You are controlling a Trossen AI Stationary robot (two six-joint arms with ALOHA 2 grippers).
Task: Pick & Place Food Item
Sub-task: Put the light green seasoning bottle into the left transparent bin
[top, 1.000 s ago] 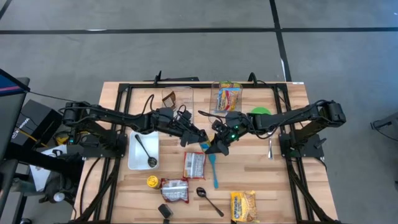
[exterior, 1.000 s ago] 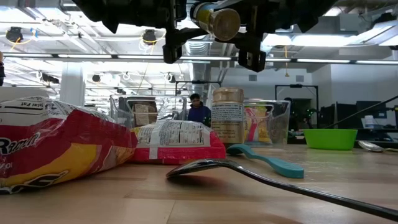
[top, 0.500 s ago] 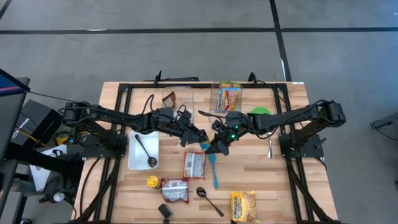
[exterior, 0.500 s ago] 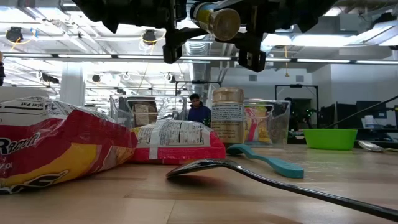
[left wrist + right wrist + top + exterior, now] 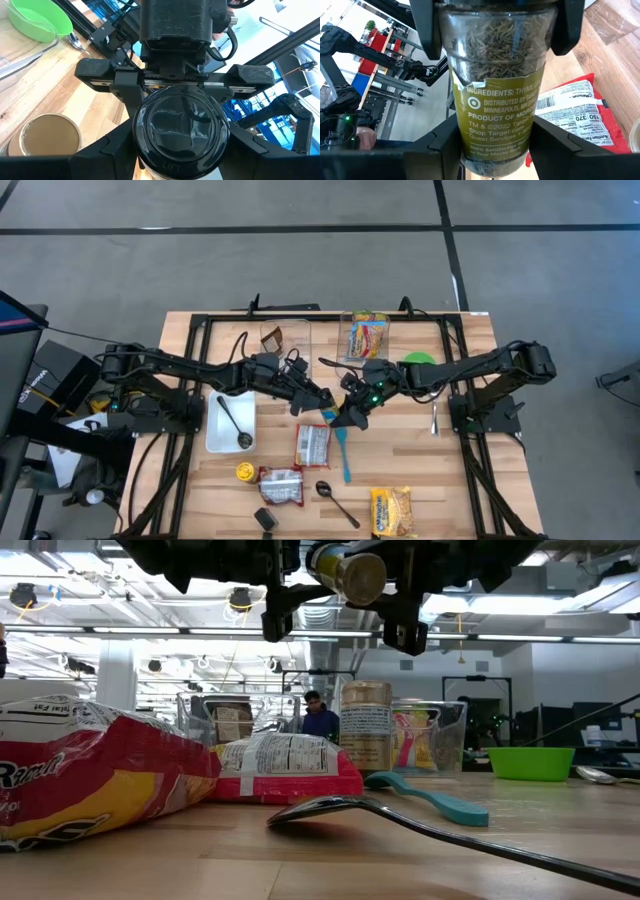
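Observation:
A glass spice jar of dried thyme with a black lid and an olive label is held level between my two grippers above the table's middle. My left gripper comes from the table's left and is shut on the jar's lid end. My right gripper comes from the right and is shut on its labelled lower part. In the low view the jar hangs high above the table. My left gripper pinches the jar between its two fingers on the glass just below the lid. It comes level from the table's left, along the jar's length. The jar is lifted clear and lies level, lid toward this arm. My right gripper pinches the jar's labelled lower part between its two fingers. It comes level from the table's right, along the jar. The jar's bottom points toward this arm, clear of the table.
A second, tan-lidded spice jar stands below the grippers beside a teal spatula and a red packet. A white tray lies left, clear bins and a green bowl at the back, more packets and a spoon near.

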